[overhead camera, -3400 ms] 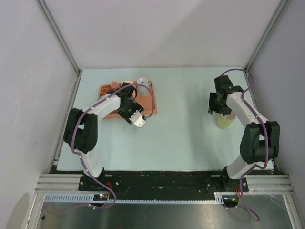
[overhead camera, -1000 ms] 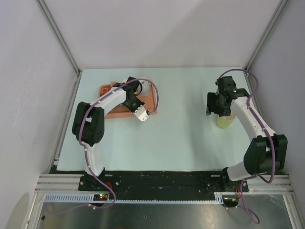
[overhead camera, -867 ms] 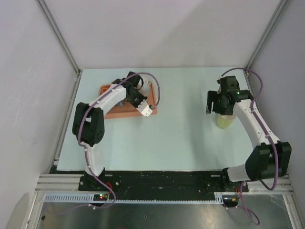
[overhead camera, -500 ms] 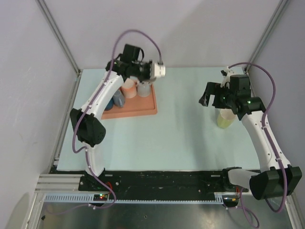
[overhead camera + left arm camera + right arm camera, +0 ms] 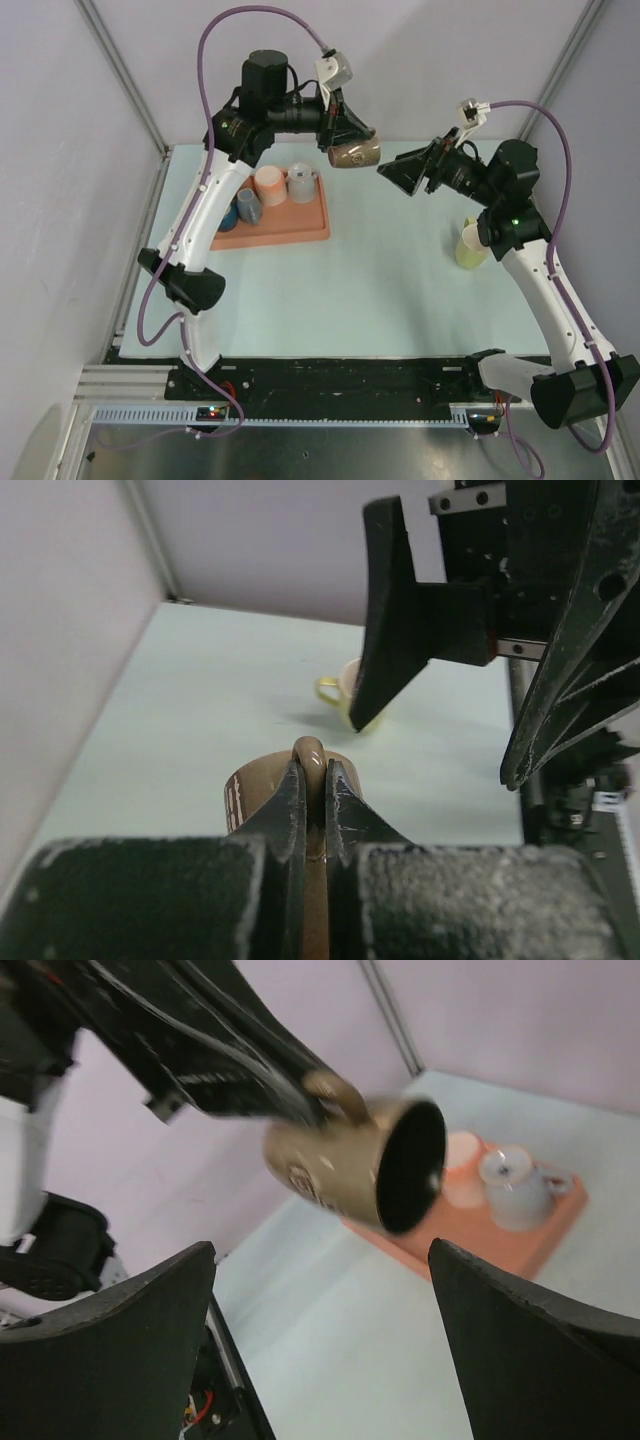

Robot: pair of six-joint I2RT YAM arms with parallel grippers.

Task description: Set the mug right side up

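A brown mug (image 5: 356, 153) hangs in the air above the table's far side, lying sideways with its dark mouth (image 5: 408, 1165) turned toward my right gripper. My left gripper (image 5: 338, 138) is shut on the mug's handle (image 5: 309, 752), its fingers (image 5: 287, 800) pinching the loop from both sides. My right gripper (image 5: 403, 171) is raised to the same height, just right of the mug and facing it. Its jaws stand wide open with nothing between them. In the right wrist view the mug (image 5: 340, 1170) floats above and beyond my right gripper (image 5: 320, 1255).
An orange tray (image 5: 290, 228) at the back left carries a pink cup (image 5: 270, 185), a grey cup (image 5: 301, 183) and a blue cup (image 5: 248, 211). A yellow mug (image 5: 470, 246) stands on the table at the right, under the right arm.
My left arm lifted the brown mug off the tray and swung it high toward the middle. My right gripper left the yellow mug, rose toward the brown mug and opened wide.
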